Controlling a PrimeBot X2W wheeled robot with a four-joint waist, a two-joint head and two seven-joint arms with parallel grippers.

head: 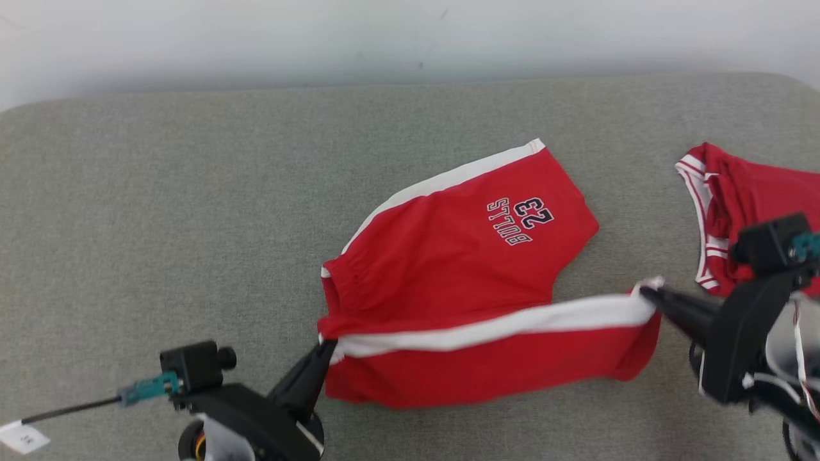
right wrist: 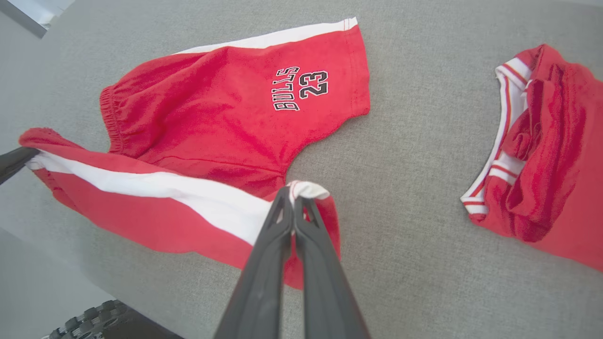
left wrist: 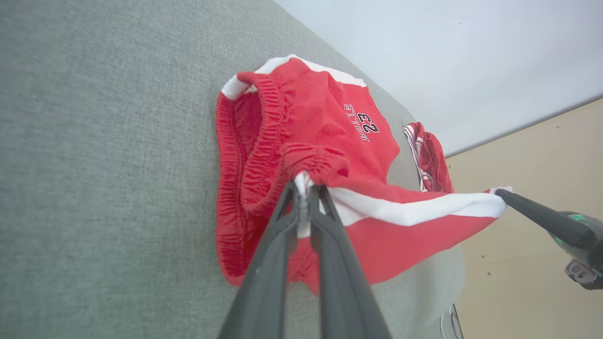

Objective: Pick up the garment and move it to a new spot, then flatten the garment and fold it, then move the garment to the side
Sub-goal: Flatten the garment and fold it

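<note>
The garment (head: 448, 256), a pair of red shorts with a white stripe down each side, lies near the middle of the grey fabric-covered counter (head: 160, 211). In the head view its elastic waistband is to the left and its leg hems to the right. The far leg rests flat on the counter, and the dark "BULLS 23" print on it reads upside down in that view. The near leg is raised along its white stripe, which is pulled into a nearly straight line between the two pincers. The red cloth below the stripe drapes down toward the counter's near edge.

The left pincer (head: 328, 349) is closed on the waistband end of that stripe. In the left wrist view its two dark fingers (left wrist: 282, 221) meet on a bunched bit of white and red cloth. The right pincer (head: 644, 293) is closed on the hem end of the same stripe. In the right wrist view its fingertips pinch a small white fold at the corner of the leg. Both pincers hold the cloth a little above the counter.

Well to the right of the shorts, and apart from them, a second red garment (head: 743, 192) with white-and-red striped trim lies crumpled on the counter, partly behind the right arm. A pale wall (head: 384, 38) rises beyond the counter's far edge. A small white tag (head: 22, 438) sits at the end of a thin rod by the left arm.
</note>
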